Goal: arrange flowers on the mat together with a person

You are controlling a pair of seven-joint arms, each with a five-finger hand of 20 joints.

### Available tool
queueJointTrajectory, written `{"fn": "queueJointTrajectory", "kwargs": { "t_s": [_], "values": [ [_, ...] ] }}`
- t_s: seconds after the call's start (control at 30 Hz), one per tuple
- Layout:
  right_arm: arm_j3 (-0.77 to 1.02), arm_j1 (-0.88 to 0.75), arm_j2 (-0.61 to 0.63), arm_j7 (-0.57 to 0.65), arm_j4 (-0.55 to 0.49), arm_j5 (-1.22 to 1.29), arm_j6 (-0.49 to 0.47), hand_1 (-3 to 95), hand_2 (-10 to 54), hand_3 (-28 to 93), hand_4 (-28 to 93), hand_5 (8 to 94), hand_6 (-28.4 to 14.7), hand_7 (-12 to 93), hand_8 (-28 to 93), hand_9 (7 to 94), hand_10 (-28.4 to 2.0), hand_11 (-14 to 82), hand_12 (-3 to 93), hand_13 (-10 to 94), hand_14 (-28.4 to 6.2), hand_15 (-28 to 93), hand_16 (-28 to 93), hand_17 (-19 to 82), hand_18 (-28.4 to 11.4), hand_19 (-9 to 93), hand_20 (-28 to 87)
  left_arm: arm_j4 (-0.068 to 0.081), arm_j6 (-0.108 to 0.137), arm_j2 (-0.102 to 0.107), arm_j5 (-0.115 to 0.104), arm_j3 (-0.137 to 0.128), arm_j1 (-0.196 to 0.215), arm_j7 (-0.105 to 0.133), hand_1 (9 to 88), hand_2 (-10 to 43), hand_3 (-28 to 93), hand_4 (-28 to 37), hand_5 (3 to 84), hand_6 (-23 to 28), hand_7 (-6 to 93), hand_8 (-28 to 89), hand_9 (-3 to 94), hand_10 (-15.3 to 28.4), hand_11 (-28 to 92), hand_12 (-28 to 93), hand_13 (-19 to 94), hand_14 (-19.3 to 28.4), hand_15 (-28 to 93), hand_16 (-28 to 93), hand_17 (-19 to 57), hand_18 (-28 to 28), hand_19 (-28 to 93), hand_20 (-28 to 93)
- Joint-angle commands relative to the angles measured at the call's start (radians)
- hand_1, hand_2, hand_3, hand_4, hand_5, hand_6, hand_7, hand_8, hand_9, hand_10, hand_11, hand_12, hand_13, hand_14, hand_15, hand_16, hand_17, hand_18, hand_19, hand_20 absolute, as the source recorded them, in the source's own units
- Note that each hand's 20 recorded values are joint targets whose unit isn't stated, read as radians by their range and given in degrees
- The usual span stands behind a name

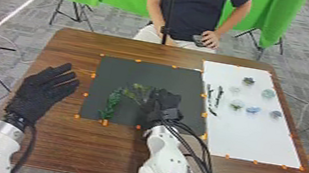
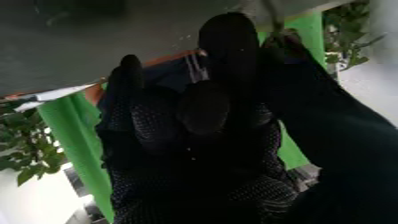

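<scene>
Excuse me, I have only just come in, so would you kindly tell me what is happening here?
The robot's right hand seems to be pinching a leafy sprig over the dark mat. Another green sprig lies farther left on the mat. The left hand hovers open beside it. Small flower heads and thin stems lie on the white sheet at right.

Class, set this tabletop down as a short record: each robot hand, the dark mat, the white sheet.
left hand: open, at the table's left side
right hand: over the dark mat
dark mat: dark green sprig on its left part; paler sprig beside the right hand
white sheet: thin sprigs left; small flower heads further right
</scene>
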Motion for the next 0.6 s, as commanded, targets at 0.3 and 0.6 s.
{"fn": "queueJointTrajectory", "kwargs": {
  "t_s": [0.3, 0.6],
  "values": [
    [-0.042, -0.028, 0.065, 0.045, -0.034, 0.048, -0.02, 34.9, -9.5, 76, -20, 71.9, -5.0, 44, 15, 64.0, -21.5, 67.7, 49.1, 50, -25.8, 82, 41, 20, -28.4, 81, 29, 0.0, 0.002, -0.01, -0.018, -0.025, 0.033, 0.0, 31.1, 11.7, 70, -28.3, 41.7, 7.3, 10.0, -8, 37.2, 15.3, 15, 9, 30, 15.9, 25, -4, -0.6, 14.4, 28, 9],
    [-0.05, -0.041, 0.145, 0.015, -0.123, 0.074, -0.122, 30.3, -9.5, 77, -22, 70.5, -6.4, 51, -14, 63.0, -22.0, 67.8, 47.4, 49, -25.9, 83, 39, 19, -28.4, 78, 36, -0.003, 0.004, -0.023, -0.029, -0.051, 0.057, 0.002, 31.1, 11.8, 70, -28.3, 41.8, 7.6, 10.1, -8, 37.2, 15.5, 15, 9, 30, 16.0, 25, -4, -0.6, 14.5, 28, 9]
  ]
}}
